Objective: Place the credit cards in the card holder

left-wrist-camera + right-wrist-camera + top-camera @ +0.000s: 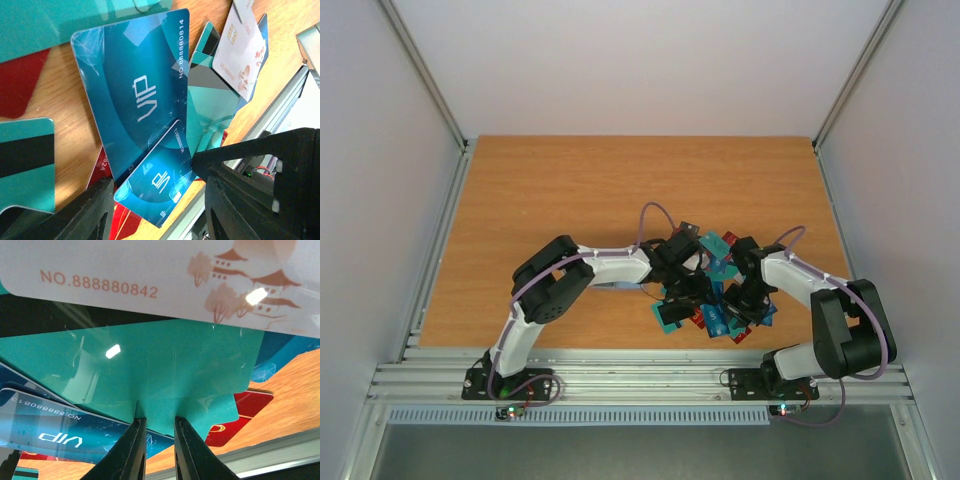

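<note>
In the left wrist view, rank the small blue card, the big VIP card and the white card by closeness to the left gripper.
1. Small blue card, between the fingers of the left gripper.
2. Big VIP card, just above.
3. White card, top right.

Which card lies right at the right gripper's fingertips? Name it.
The plain teal card, its edge meeting the right gripper tips; the white numbered card lies farther up, the blue VIP card left.

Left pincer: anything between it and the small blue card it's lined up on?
Nothing visible. The left pincer is open, and the small blue card shows uncovered in the gap between its fingers, overlapping the larger VIP card at its corner.
</note>
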You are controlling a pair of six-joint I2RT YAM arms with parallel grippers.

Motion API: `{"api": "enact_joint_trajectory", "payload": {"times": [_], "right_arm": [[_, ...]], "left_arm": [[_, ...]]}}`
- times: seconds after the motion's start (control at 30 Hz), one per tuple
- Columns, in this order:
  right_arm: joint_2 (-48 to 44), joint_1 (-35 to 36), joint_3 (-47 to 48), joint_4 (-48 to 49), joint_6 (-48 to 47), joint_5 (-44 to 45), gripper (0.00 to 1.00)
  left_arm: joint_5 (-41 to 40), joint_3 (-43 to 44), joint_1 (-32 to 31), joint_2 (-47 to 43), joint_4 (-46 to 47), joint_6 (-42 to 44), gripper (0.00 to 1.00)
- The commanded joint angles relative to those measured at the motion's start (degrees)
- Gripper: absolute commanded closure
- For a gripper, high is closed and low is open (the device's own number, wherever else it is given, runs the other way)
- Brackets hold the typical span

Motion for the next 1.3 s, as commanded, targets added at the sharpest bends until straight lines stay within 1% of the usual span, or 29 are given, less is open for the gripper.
{"api": "enact_joint_trajectory", "payload": {"times": [0.0,0.13,0.47,0.77,0.93,1.03,1.1,1.27], "right_arm": [[3.78,0.44,-3.45,8.49,0.55,-2.64,0.83],[4.32,0.44,-3.55,9.11,0.66,-3.09,0.83],[4.81,0.45,-3.37,10.82,1.08,-4.42,0.83],[5.52,0.44,-3.42,12.16,0.33,-5.83,0.83],[6.41,0.46,-3.28,12.74,-0.01,-6.77,0.83],[6.64,0.46,-3.20,12.89,-0.13,-6.90,0.83],[6.87,0.44,-3.22,12.85,-0.23,-6.89,0.83],[7.01,0.44,-3.11,12.61,-0.45,-6.74,0.84]], "left_arm": [[1.43,-1.00,-0.44,2.23,3.94,-0.74,0.48],[1.89,-1.58,-0.37,1.62,4.39,-0.27,0.50],[5.22,-6.48,-0.22,-1.15,14.72,-0.78,0.61],[6.62,-7.54,-0.09,-0.90,17.45,-1.05,0.64],[6.32,-7.54,-0.09,-1.77,16.80,-0.51,0.68],[5.38,-7.23,-0.09,-2.34,14.42,0.65,0.74],[4.30,-6.81,-0.05,-2.60,11.83,1.62,0.82],[2.30,-6.61,0.06,-3.32,7.82,3.43,0.93]]}}
